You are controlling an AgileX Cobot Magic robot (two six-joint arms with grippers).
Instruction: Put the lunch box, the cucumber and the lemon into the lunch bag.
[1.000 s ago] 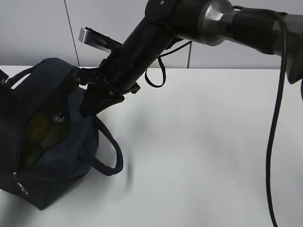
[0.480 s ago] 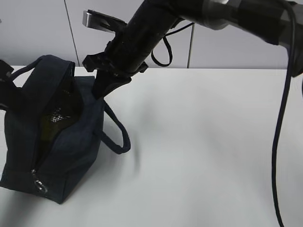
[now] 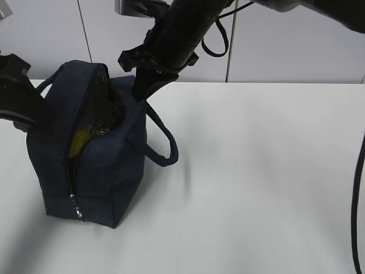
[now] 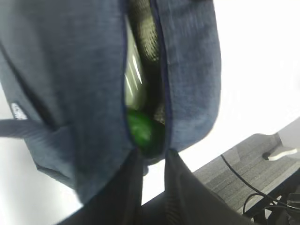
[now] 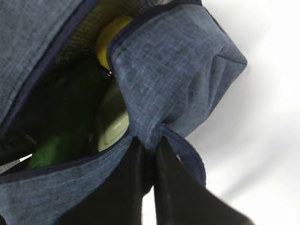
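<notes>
On the left of the exterior view we see the bag upright on the white table, its long axis running toward the camera, mouth gaping upward, something yellow inside. Our right gripper comes down onto the far right rim; our left arm sits against the bag's left side, its gripper hidden there. The table to the right lies bare, and a grey wall stands behind.

In the left wrist view, our left gripper pinches the end of the bag's opening. Directly beyond the tips lie the cucumber and the pale box, both inside.

In the right wrist view, our right gripper is pressed together on a fold of the rim. Inside, left of the tips, we see the box lid, the cucumber and the lemon. We judge all three packed; what remains turns on the rim between both grips.
</notes>
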